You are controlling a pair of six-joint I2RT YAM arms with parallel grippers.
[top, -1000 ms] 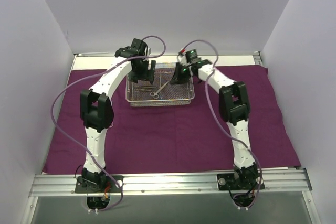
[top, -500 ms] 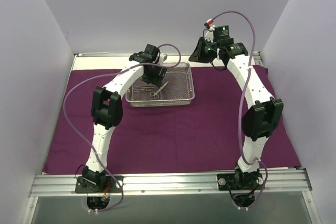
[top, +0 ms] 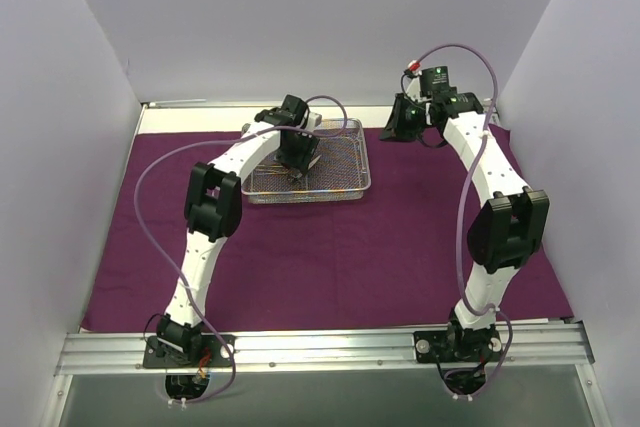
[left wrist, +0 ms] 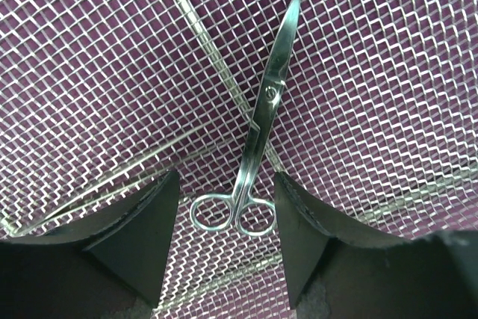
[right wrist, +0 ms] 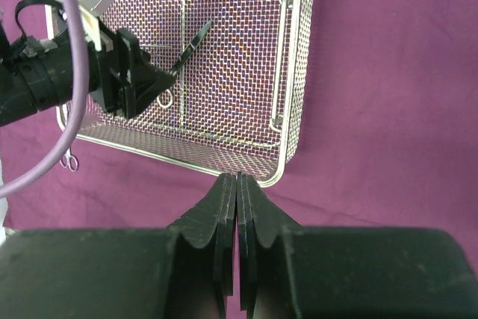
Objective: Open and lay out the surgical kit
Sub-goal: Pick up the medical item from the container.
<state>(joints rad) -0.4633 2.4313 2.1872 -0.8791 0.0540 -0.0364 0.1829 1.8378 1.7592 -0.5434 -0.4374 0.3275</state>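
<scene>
The dark purple cloth [top: 330,247] lies spread flat on the table. The silver wire-mesh tray [top: 352,147] stands on it at the back centre. My left gripper [top: 297,155] is inside the tray, open. In the left wrist view, slim metal scissors [left wrist: 258,128] lie on the mesh, with their ring handles between my left gripper's [left wrist: 226,188] fingers and untouched. My right gripper [top: 398,125] hovers right of the tray, shut and empty. In the right wrist view its fingertips [right wrist: 237,178] sit above the tray's corner [right wrist: 287,151], and the scissors [right wrist: 190,44] show inside the tray.
White walls close in the left, right and back. A second small ring-handled instrument [right wrist: 69,162] lies on the cloth just outside the tray. An aluminium rail [top: 320,347] runs along the near edge by the arm bases.
My right arm has lifted out of the tray and swung to the right of it. My left gripper has moved right inside the tray and come down over the scissors.
</scene>
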